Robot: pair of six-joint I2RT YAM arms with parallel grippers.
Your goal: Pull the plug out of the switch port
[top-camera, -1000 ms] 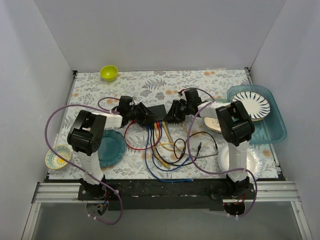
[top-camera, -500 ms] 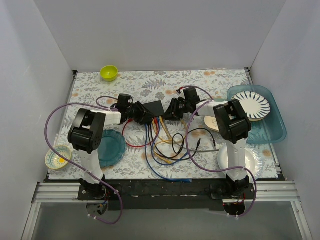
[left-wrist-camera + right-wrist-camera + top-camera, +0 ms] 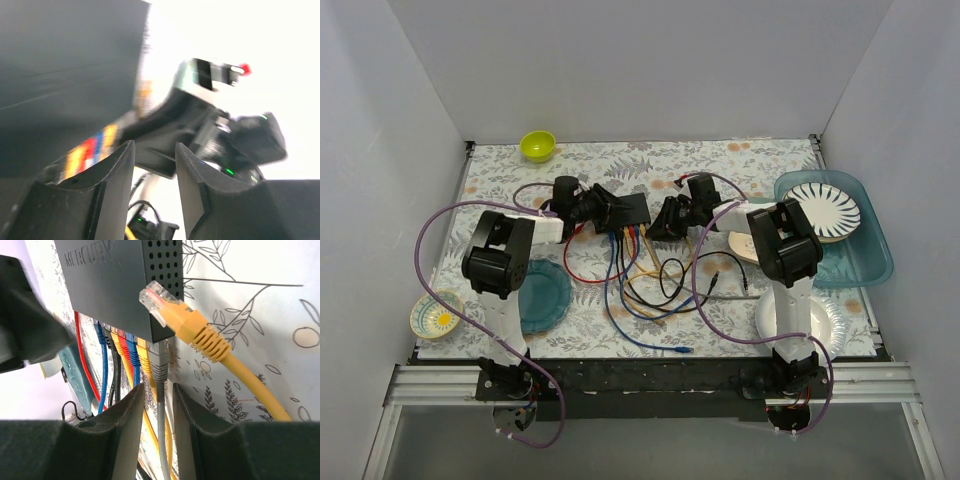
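Top view: the switch (image 3: 634,208), a flat dark box, sits at the middle of the leaf-patterned table (image 3: 740,160). Its cables fan out towards 6 o'clock. The left claw (image 3: 608,210) meets it at 9 o'clock and the right claw (image 3: 665,222) at about 4 o'clock.

Right wrist view: the switch fills the frame from 11 to 12 o'clock, with its socket edge facing 6 o'clock. A row of coloured plugs (image 3: 120,342) hangs from that edge. The last in the row is a grey plug (image 3: 160,360), straight ahead of the right claw at 12 o'clock. Its long axis runs from 12 to 6, and its cable passes down between the two fingers (image 3: 125,425). The gap between them is narrow, but several times wider than the cable. A sliver of another cable shows beside the left finger, so we judge the claw is not yet clamped. A loose yellow plug (image 3: 167,305) lies at 1 o'clock, already out of its socket and resting against the switch's corner.

We judge the right arm is the one lined up for the grey plug. The pull would run straight back towards 6 o'clock, along the plug's axis.

Left wrist view: this one is blurred. The left claw's fingers stand partly apart, with the dark switch at 10 o'clock. We cannot tell whether they grip it.
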